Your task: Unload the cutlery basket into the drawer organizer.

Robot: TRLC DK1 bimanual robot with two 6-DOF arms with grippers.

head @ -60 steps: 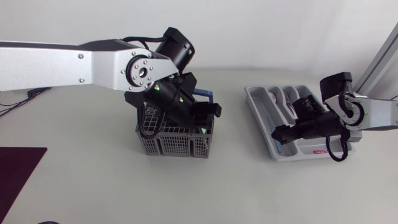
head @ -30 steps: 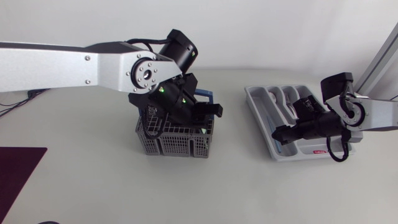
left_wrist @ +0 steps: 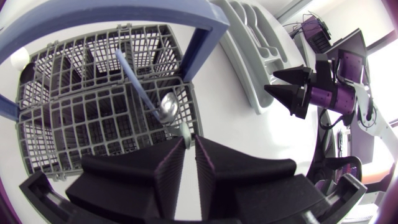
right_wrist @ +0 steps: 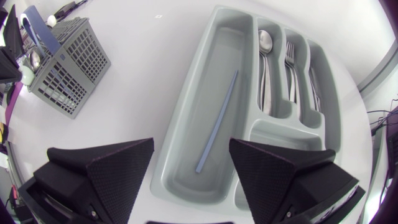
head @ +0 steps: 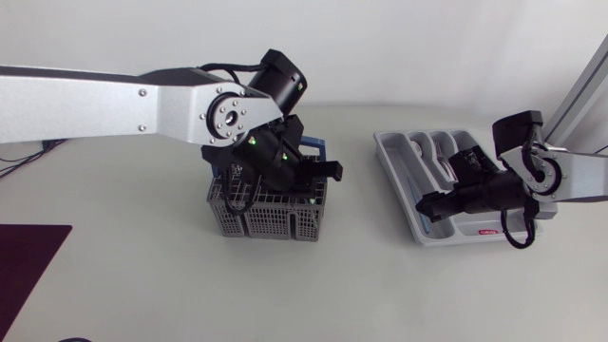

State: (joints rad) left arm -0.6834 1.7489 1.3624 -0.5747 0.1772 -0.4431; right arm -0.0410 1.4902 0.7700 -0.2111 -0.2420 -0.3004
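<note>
Your left gripper is down at the cutlery basket, fingers pressed almost together at the top end of a pale green utensil. A spoon's bowl sits just ahead of the fingertips, over the basket's near compartments, right by the rim. A thin blue rod leans across the basket and runs up to the spoon's bowl; can't tell if they actually touch. The basket's blue carry handle arches over the far side.

In the head view the basket sits mid-table, with your left arm reaching over it from the left edge. The drawer organizer is well apart, off to the right.

Your right gripper hangs over the organizer's near end, fingers spread wide, nothing in them. Another blue rod lies in the long compartment; spoons and forks fill the narrow slots beside it.
</note>
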